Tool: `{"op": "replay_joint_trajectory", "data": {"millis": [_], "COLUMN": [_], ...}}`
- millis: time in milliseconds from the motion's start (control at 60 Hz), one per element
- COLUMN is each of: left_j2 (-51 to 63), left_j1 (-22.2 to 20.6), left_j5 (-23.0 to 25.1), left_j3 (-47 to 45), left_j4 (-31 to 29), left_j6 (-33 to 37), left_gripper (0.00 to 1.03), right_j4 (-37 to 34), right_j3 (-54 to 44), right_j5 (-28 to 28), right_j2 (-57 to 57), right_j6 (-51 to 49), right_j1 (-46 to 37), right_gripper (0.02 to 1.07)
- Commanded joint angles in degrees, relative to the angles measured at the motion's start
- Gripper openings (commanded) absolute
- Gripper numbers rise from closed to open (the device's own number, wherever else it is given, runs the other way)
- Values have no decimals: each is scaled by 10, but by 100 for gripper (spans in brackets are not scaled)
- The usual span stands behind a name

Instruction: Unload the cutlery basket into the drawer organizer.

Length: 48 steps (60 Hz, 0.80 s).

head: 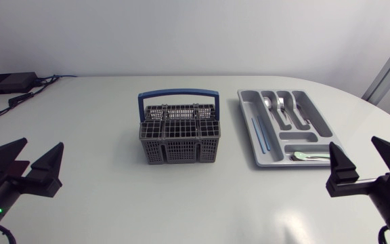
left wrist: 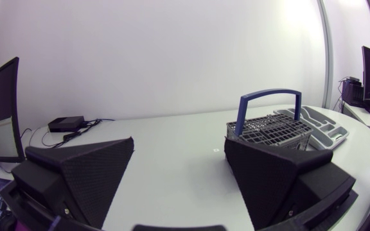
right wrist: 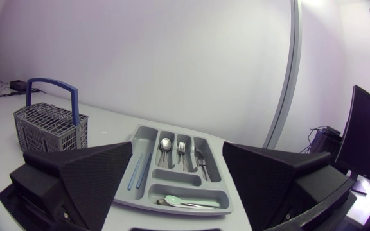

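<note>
Standing near the organizer (head: 247,112) is the basket (head: 179,150).

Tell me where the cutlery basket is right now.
In the head view, the cutlery basket stands near the table's middle, just left of the drawer organizer and not touching it.

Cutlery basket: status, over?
Left arm and right arm back, jaws open, empty. Basket looks empty; cutlery lies in organizer. Nothing blocking.
</note>
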Motion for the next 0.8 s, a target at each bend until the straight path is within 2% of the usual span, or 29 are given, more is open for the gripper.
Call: {"op": "replay_joint_trajectory", "data": {"millis": [0,233,783], "left_j2": [-23,-78,-78], "left_j1": [-12,-38,-38], "left_j5": [-17,-65,-65], "left_j3": [-32,-93,-93], "left_j4": [18,49,49], "left_j6": [-27,-55,-55], "left_gripper": [99,99,99], "right_j4": [16,39,39], "right_j3": [-29,-76,-76], "right_j5": [-10,-37,-37], "right_j2": [-12,-39,-39], "right_j6": [46,109,109], "right_j1": [-7,-21,-21], "right_gripper": [103,103,103]}}
